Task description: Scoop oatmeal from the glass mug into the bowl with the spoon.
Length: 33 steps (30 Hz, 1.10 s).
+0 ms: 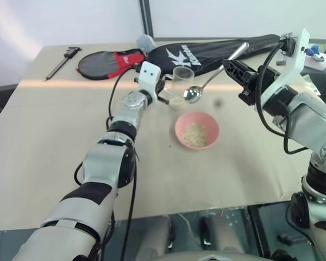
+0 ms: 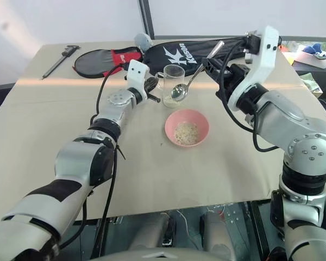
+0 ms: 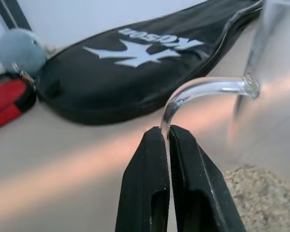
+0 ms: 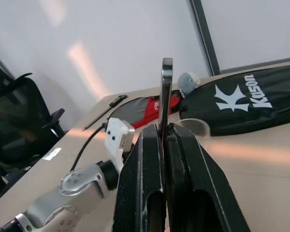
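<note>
I have the left gripper [image 3: 168, 133] pinched on the clear handle of the mug [image 2: 174, 81], its two fingers [image 3: 145, 179] pressed together with the glass loop caught between the tips. The mug stands upright on the table [image 1: 54, 147], toward the far edge and about midway along it, just in front of a black racket bag [image 1: 206, 51]. A low layer of oatmeal [image 1: 176, 101] sits in its bottom.

My right gripper [image 4: 164, 130] is clamped on the handle of the spoon [image 2: 179, 91], the fingers shut on the thin metal. I see the spoon slanting down from the gripper, its rounded end held above the table beside the mug, on the side nearer the bowl [image 2: 201, 120].

The bowl rests on the table nearer to me than the mug, close to it but not touching, around the table's middle. It holds a small heap of flakes.

Toward the far left corner lie a red-and-black pouch [image 1: 106, 62] and a dark caliper [image 1: 62, 61].
</note>
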Each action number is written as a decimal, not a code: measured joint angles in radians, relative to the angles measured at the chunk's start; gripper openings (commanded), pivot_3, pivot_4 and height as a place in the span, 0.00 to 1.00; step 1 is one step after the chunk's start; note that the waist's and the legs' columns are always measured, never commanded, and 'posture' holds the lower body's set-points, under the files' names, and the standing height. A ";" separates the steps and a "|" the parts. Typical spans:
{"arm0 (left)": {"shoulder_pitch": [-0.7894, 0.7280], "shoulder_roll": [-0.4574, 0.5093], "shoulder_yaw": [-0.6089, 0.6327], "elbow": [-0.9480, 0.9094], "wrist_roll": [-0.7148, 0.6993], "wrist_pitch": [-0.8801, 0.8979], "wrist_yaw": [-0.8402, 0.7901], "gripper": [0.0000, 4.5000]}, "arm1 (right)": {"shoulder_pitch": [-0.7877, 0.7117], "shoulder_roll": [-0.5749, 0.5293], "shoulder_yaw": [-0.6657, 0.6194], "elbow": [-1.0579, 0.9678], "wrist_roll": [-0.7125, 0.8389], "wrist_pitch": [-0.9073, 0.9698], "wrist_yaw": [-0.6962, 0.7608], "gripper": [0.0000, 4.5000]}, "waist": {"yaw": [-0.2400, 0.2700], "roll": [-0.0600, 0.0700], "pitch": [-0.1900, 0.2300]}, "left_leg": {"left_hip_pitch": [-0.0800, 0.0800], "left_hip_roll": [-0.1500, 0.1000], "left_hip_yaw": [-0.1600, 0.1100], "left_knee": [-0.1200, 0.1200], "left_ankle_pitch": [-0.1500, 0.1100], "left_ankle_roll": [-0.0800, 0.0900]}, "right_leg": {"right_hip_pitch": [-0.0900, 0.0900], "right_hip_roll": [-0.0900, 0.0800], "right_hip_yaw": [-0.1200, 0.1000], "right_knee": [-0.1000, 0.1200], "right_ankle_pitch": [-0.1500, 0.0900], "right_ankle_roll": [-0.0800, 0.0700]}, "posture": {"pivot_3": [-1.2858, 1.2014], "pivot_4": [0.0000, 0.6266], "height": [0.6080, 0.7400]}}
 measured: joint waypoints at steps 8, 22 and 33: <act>0.025 0.003 0.032 -0.011 -0.020 -0.002 0.003 0.01 | 0.007 -0.015 0.006 -0.002 0.008 -0.020 -0.002 0.00 | -0.001 0.000 0.000 | 0.000 0.000 0.000 0.000 0.000 0.000 | 0.000 0.000 0.000 0.000 0.000 0.000 | 0.52 0.24 1.00; 0.384 0.029 0.128 -0.473 -0.160 -0.003 -0.034 0.01 | 0.005 -0.033 0.022 0.033 0.005 -0.023 0.055 0.00 | -0.001 0.000 0.000 | 0.000 0.001 0.000 0.001 0.000 0.000 | -0.001 0.000 0.001 0.000 0.000 0.000 | 0.52 0.24 1.00; 0.619 0.028 0.136 -0.928 -0.216 0.204 0.042 0.01 | -0.023 -0.031 0.055 0.096 -0.025 -0.023 0.134 0.00 | 0.001 0.000 0.000 | 0.000 0.001 0.000 0.001 0.000 0.000 | 0.000 0.000 0.001 0.000 0.000 0.000 | 0.52 0.24 1.00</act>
